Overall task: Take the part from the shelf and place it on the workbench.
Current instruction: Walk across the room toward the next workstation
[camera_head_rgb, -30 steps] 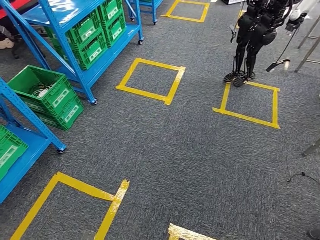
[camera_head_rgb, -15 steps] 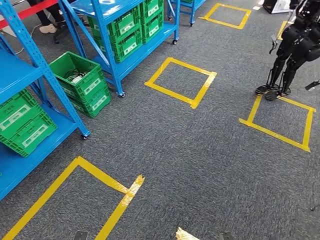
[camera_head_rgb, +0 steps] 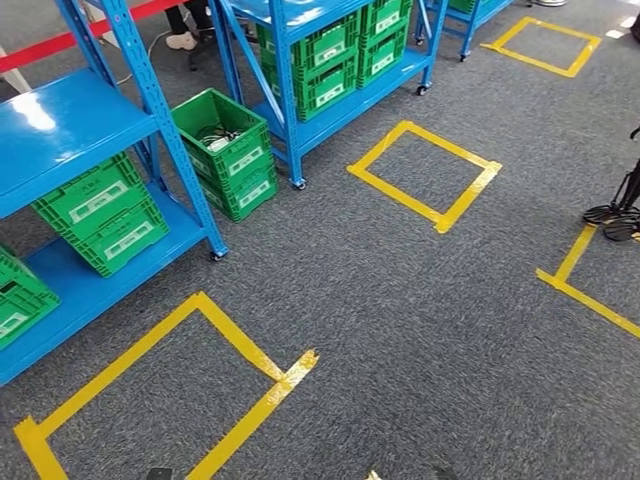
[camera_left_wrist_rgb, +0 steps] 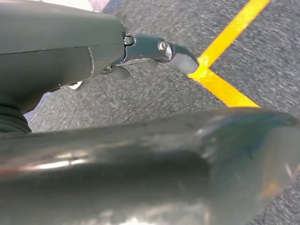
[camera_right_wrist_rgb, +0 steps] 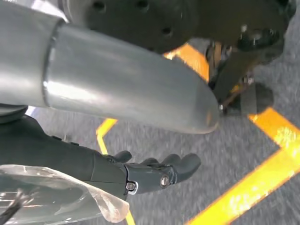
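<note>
Right hand [camera_right_wrist_rgb: 155, 173] has its fingers [camera_right_wrist_rgb: 183, 164] loosely apart, holding nothing, hanging over grey carpet [camera_head_rgb: 423, 330] and yellow tape [camera_head_rgb: 249, 420]. Left hand [camera_left_wrist_rgb: 159, 49]: can't tell. Which part is hard to say; green crates [camera_head_rgb: 226, 150] sit by blue shelves [camera_head_rgb: 75, 130].

Grey carpet floor [camera_head_rgb: 392, 330] is showing yellow tape squares: one near square [camera_head_rgb: 173, 400] lying just before the closest blue rack [camera_head_rgb: 83, 130], a second square [camera_head_rgb: 424, 172] sitting farther out, a third [camera_head_rgb: 543, 45] far off, and a partial one [camera_head_rgb: 581, 285] running off at right. Blue wheeled racks are lining the left side and back, a further rack [camera_head_rgb: 332, 60] carrying green crates [camera_head_rgb: 340, 55] on its low shelf, with more green crates [camera_head_rgb: 102, 215] on the near rack. A stacked pair of crates [camera_head_rgb: 226, 150] is standing on the carpet between the racks, and a red band [camera_head_rgb: 45, 55] is crossing behind them.
</note>
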